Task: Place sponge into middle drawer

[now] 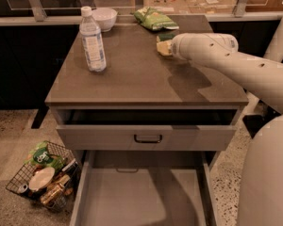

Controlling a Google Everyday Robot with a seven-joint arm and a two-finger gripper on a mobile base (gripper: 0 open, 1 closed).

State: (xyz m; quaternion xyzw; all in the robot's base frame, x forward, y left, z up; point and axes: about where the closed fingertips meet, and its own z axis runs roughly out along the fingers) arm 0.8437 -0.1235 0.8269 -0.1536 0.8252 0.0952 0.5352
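Observation:
The sponge (163,47), dark green, is at the back right of the cabinet top, right at the tip of my arm. My gripper (171,44) is closing around the sponge, a pale yellow finger in view beside my white wrist. The middle drawer (141,199) is pulled far out below, showing a plain pale-grey floor with nothing in it. It sits low and toward the front, well below and left of the gripper.
A water bottle (92,40) stands at the left of the top. A white bowl (104,18) and a light-green snack bag (155,19) lie at the back. The drawer with the black loop handle (147,138) is slightly open. A wire basket (45,175) sits on the floor at left.

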